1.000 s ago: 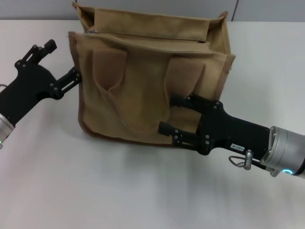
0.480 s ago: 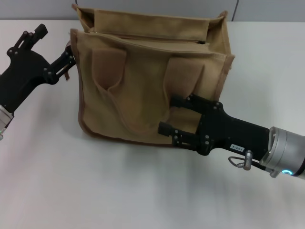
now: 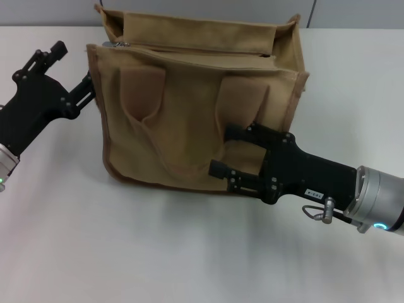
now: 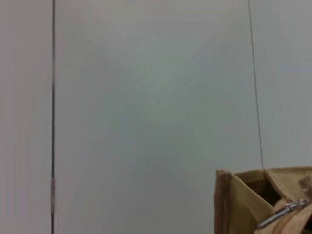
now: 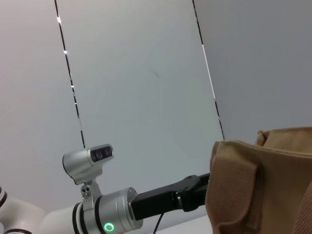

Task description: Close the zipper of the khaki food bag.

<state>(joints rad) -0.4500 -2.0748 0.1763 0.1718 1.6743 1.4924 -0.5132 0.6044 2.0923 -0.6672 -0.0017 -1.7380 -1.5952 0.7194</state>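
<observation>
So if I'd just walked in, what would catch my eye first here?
Probably the big khaki food bag standing mid-table, its top partly open. Then the two black arms flanking it: the right gripper with open jaws against the bag's front, the left gripper at its upper left corner, close to the silver slider of the zipper.

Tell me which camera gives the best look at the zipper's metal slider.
The left wrist view: the zipper slider shows as a distinct silver piece at the top corner of the khaki food bag. The head view shows it only as a tiny glint at the bag's top corner nearest the left gripper. The right wrist view doesn't show it.
</observation>
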